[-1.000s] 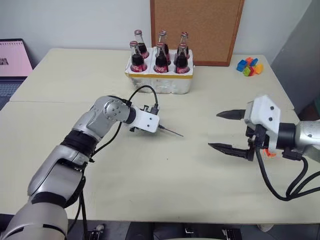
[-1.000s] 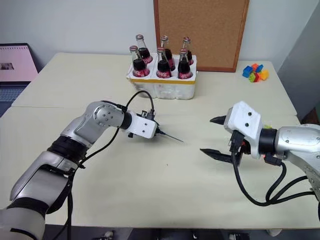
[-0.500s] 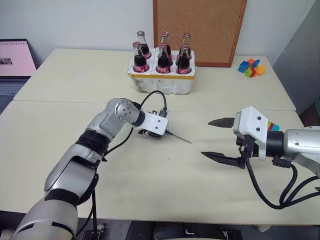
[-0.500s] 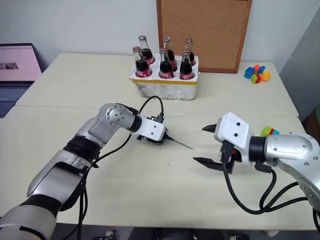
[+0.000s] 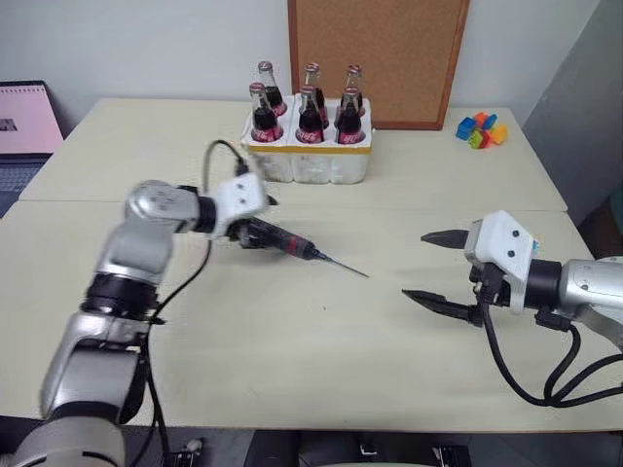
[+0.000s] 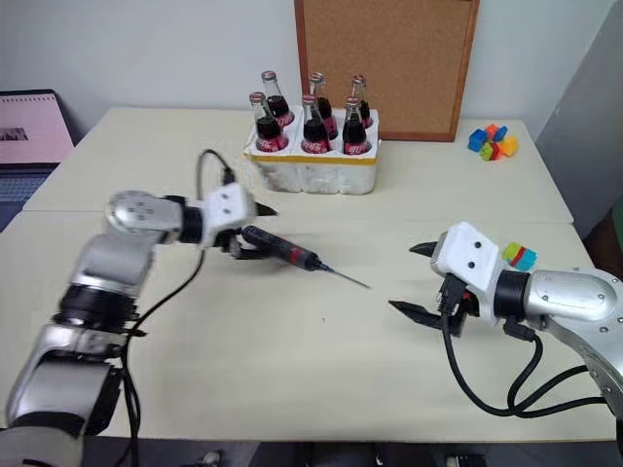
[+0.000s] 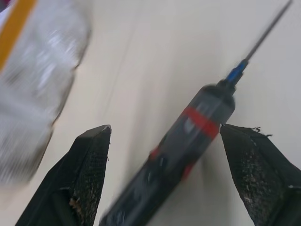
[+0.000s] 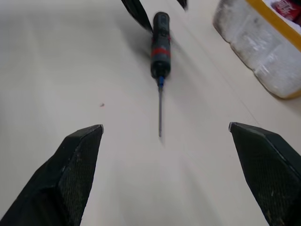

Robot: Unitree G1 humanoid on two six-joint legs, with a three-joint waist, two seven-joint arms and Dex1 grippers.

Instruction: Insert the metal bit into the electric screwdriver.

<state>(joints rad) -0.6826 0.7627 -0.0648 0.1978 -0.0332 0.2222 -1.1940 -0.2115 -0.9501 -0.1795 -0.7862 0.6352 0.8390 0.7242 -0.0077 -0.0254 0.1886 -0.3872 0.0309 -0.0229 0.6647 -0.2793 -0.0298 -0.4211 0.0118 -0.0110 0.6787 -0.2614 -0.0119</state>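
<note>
Both hands are seen over the bench [image 5: 292, 389]. Left hand [image 5: 255, 222] is seen at the left, near the far middle of the bench, and its two black fingers [image 7: 82, 174] are spread apart. Nothing is gripped by it. Between those spread fingers the back end of the electric screwdriver [image 5: 282, 240] is seen, lying flat on the bench, and no finger is seen pressing on it. Right hand [image 5: 436, 268] is held over the right side of the bench, with its fingers [image 8: 75, 169] wide open and nothing in them. It is pointed to the left, toward the tool, and is kept well apart from it.

Far back on the bench, a white tray [image 5: 311, 161] with six bottles [image 5: 310, 115] is set, just behind the left hand. A brown cork board [image 5: 375, 58] is stood against the wall behind the tray. A laptop [image 5: 24, 122] is seen at the far left edge. Some coloured blocks [image 5: 481, 129] are seen at the far right.

The metal bit [image 5: 346, 266] is seen sticking out of the nose of the screwdriver, in line with it, with its thin tip pointed to the right and a little nearer.
</note>
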